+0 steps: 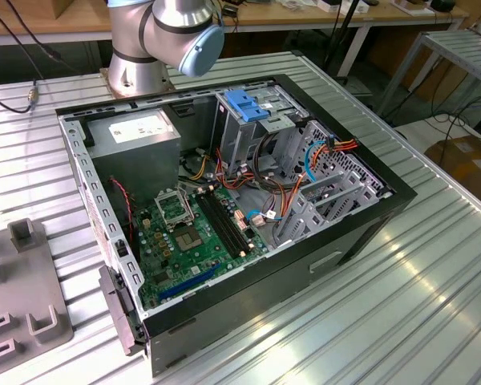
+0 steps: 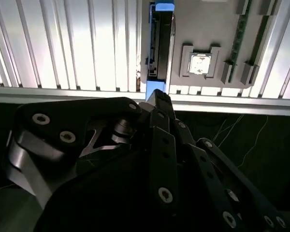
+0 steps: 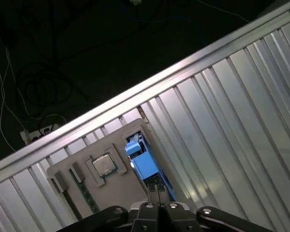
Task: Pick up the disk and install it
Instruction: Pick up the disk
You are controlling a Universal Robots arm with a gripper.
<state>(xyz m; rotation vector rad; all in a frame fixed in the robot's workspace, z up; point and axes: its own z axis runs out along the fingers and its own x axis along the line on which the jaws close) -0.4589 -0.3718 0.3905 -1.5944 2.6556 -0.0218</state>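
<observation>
The disk (image 2: pixel 159 46) stands on its edge in a slot of a grey holder plate (image 2: pixel 208 19), with its blue carrier frame showing at both ends. In the first wrist view the disk (image 3: pixel 141 162) appears as a blue block at the edge of the holder plate (image 3: pixel 82 186). My gripper (image 3: pixel 155 189) hangs over the near end of the disk with its two black fingers pressed together and nothing between them. One fingertip (image 2: pixel 157 98) overlaps the disk's blue end; whether it touches is unclear. The arm's base (image 1: pixel 156 40) stands behind the open computer case (image 1: pixel 224 192).
The holder plate (image 1: pixel 24 309) lies on the ribbed aluminium table (image 1: pixel 401 297), near the table's edge, and carries a processor chip (image 2: pixel 199 64) and a green memory stick (image 2: pixel 239 34). The case holds a blue-handled drive cage (image 1: pixel 248 104), a grey power supply (image 1: pixel 132 132), a motherboard (image 1: pixel 192 233) and loose cables.
</observation>
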